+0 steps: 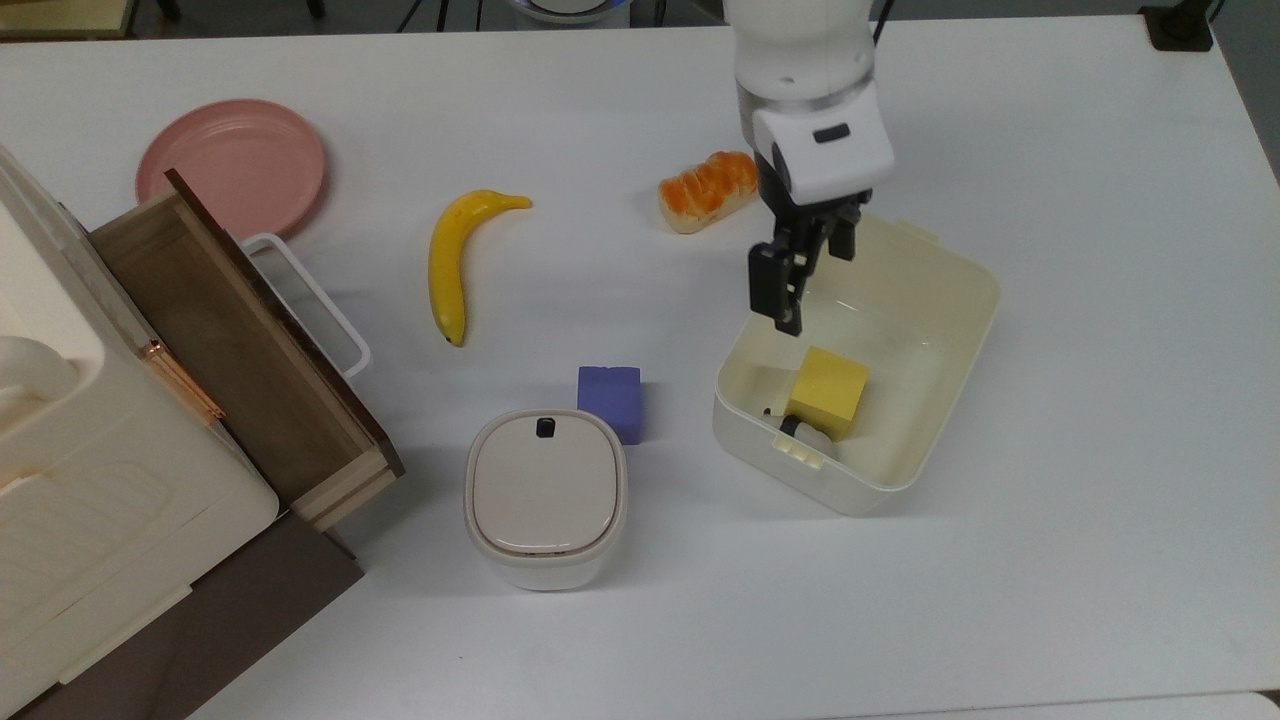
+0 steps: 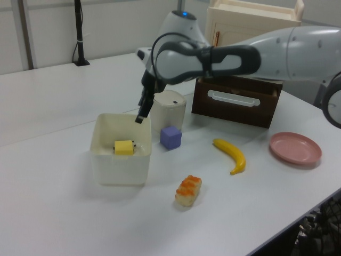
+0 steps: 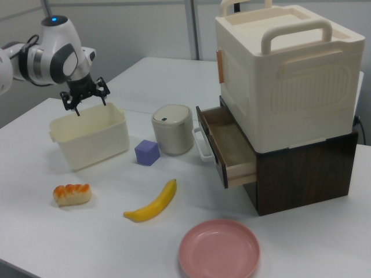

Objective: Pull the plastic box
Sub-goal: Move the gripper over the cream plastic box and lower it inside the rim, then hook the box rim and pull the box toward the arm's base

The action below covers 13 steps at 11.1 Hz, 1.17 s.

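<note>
The plastic box (image 1: pixel 935 330), a cream-white tub with rounded corners and glossy inner walls, sits on the white bench (image 1: pixel 1100 400) at about 3 o'clock from the centre in the top view. Inside it lie a yellow block (image 1: pixel 828 391) and a small black-and-white item too small to identify. At 9 o'clock the wooden drawer (image 1: pixel 230 345) of the cabinet (image 3: pixel 290 87) stands open. The lidded beige container (image 1: pixel 545 495) stays closed. The claw (image 1: pixel 812 285) hangs above the box's rim, fingers spread, holding nothing.
</note>
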Each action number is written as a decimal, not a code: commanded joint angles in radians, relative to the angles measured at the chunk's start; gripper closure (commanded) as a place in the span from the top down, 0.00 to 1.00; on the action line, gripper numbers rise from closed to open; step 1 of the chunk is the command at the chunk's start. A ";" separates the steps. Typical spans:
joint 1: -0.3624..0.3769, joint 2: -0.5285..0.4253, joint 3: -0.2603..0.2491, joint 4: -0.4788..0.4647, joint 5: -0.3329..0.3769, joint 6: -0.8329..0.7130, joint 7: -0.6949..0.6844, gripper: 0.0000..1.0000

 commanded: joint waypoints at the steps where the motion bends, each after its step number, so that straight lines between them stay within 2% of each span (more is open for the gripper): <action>1: 0.023 0.050 -0.004 0.022 0.004 0.050 -0.009 1.00; 3: 0.037 0.051 -0.004 0.013 -0.005 0.049 -0.016 1.00; 6: 0.043 0.064 -0.001 -0.016 -0.077 0.047 -0.020 1.00; 13: 0.039 0.032 -0.001 -0.111 -0.110 0.030 -0.028 1.00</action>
